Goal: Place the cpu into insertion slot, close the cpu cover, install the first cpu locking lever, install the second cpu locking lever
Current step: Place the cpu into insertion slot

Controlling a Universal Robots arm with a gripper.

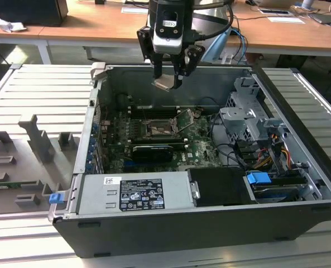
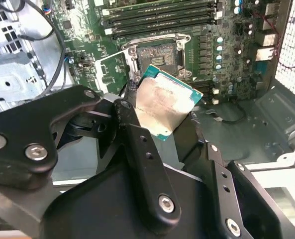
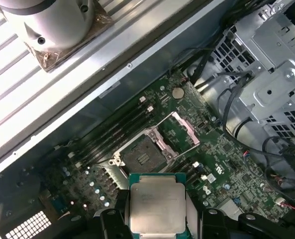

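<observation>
Silvery cpu (image 1: 166, 84): clamped in the end effector (image 1: 168, 80), held high above the open case (image 1: 171, 231).
Insertion slot (image 1: 156, 128): bare, with the cpu cover (image 1: 187, 119) raised.
Care: likely needs the chip level, edges squared to the socket, and a straight descent.

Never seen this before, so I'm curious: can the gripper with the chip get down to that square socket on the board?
Probably yes. The gripper holds the cpu above the open computer case, the cpu cover is swung up off the insertion slot, and nothing seems to lie over it.
</observation>
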